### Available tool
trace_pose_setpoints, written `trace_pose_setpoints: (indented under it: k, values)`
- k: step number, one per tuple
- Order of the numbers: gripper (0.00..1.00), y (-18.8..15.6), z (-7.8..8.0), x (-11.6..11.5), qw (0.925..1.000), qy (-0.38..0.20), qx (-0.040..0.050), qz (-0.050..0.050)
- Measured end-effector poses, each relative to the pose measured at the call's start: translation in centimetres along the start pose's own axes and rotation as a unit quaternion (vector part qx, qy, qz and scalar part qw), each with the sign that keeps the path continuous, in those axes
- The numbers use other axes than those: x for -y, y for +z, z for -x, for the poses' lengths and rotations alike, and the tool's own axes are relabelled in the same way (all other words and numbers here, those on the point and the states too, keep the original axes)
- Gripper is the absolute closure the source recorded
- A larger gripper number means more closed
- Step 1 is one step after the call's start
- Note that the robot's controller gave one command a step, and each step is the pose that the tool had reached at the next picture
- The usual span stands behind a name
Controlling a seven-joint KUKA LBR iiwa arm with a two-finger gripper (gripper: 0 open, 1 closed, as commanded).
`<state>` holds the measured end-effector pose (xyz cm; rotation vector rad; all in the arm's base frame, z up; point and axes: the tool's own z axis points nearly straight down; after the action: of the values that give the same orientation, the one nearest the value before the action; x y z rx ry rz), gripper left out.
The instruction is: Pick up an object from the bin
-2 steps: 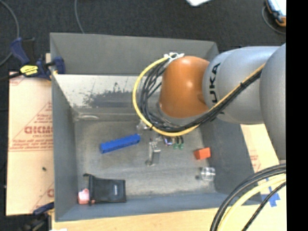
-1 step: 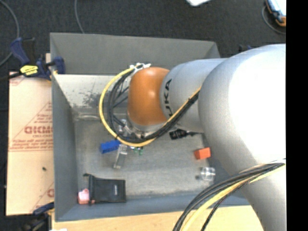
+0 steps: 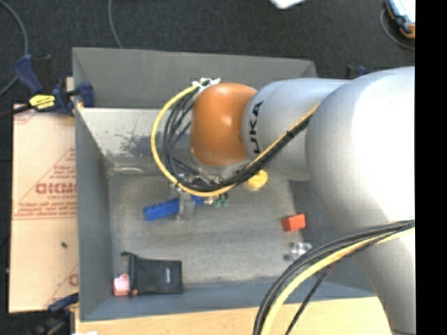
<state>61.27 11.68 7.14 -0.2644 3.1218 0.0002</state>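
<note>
The gripper (image 3: 190, 201) is down near the floor of the bin (image 3: 94, 222), tucked under the arm's orange cover (image 3: 220, 124) — spread or pressed together, I cannot tell. Just beside it at nine o'clock lies a blue brick (image 3: 161, 210), long and flat, left of the bin's middle. At three o'clock sits a small green bit (image 3: 222, 201); at two o'clock, a yellow piece (image 3: 258, 181) partly under the arm. Farther out at four o'clock — an orange block (image 3: 294, 222), then a silvery metal piece (image 3: 300, 248). Well off at seven o'clock lies a black case (image 3: 159, 276), with a pink thing (image 3: 122, 285) against its left end.
</note>
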Motion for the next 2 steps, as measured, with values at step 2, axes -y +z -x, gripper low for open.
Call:
trace_pose_setpoints:
  k: [2]
  values:
    - [1.0,-7.7,0.3,0.1,1.0,-0.009,-0.0002,0.0]
